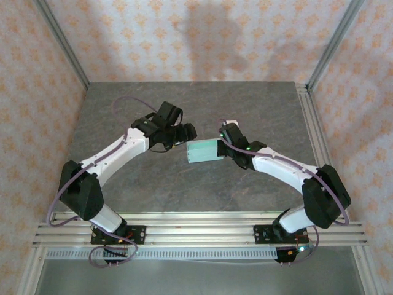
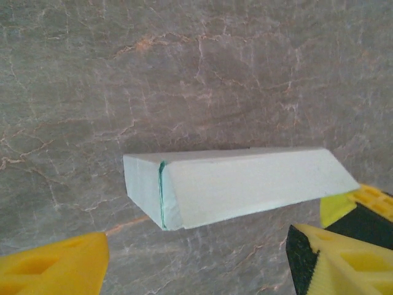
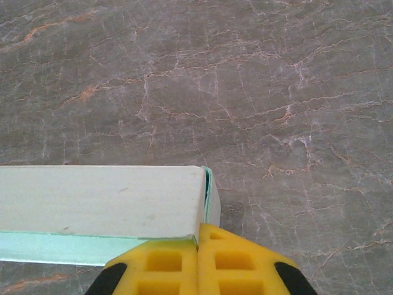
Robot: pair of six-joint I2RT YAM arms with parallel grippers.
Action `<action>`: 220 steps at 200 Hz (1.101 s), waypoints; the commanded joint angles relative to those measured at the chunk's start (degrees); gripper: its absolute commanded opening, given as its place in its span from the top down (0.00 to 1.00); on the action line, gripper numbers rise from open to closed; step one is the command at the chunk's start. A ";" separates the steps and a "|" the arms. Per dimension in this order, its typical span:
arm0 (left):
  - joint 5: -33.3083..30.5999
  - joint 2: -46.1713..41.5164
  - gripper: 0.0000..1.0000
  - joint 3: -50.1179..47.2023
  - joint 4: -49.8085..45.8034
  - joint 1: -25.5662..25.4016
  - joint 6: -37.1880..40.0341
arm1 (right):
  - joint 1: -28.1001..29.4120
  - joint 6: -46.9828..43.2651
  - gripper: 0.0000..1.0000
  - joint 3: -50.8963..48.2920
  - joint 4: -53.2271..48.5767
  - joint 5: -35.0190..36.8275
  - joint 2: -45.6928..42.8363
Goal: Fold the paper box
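The paper box (image 1: 202, 150) is a pale mint-green folded rectangular box at the middle of the table, between the two arms. My right gripper (image 1: 223, 147) holds its right end. In the right wrist view the yellow fingers (image 3: 159, 267) are pressed together, and the right gripper (image 3: 199, 232) is shut on the thin card edge at the corner of the box (image 3: 98, 200). My left gripper (image 1: 186, 134) is at the box's left end. Its yellow fingers (image 2: 55, 267) stand wide apart, so the left gripper (image 2: 196, 270) is open above the box (image 2: 245, 184) and does not touch it.
The grey marble-patterned tabletop (image 1: 184, 104) runs to patterned walls at the back and sides, with aluminium frame posts (image 1: 61, 40) at the corners. A metal rail (image 1: 196, 233) along the near edge carries both arm bases.
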 commanded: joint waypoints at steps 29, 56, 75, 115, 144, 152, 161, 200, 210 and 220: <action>2.31 2.47 0.33 -3.20 5.30 0.27 -4.98 | 0.45 0.72 1.00 -0.22 -3.25 -1.45 0.52; 4.11 4.60 0.44 -4.78 6.93 0.32 -6.62 | 0.45 1.21 1.00 -0.21 -3.30 -1.60 0.55; 4.61 5.24 0.52 -6.42 8.48 0.25 -7.54 | 0.45 1.50 1.00 -0.16 -3.54 -1.38 0.52; 4.08 5.67 0.59 -8.86 9.19 0.24 -7.94 | 0.45 1.72 0.95 0.13 -3.56 -1.14 0.41; 2.80 5.36 0.60 -9.85 8.77 0.28 -7.78 | 0.46 1.86 0.81 -0.29 -1.93 -1.58 -1.12; 2.49 5.34 0.60 -9.98 8.67 0.22 -7.67 | 0.45 2.00 0.79 -0.39 -1.62 -1.68 -1.48; 2.36 5.21 0.61 -10.36 8.59 0.25 -7.60 | 0.46 2.01 0.75 -0.33 -1.57 -1.80 -1.68; 2.09 5.18 0.62 -11.20 8.62 0.28 -7.58 | 0.45 1.78 0.55 -1.23 0.57 -2.92 -3.83; 1.92 5.23 0.62 -11.36 8.53 0.25 -7.49 | 0.45 1.30 0.51 -1.90 1.81 -3.35 -4.88; 1.91 5.34 0.62 -11.31 8.67 0.24 -7.51 | 0.46 0.70 0.46 -2.92 3.54 -3.36 -6.15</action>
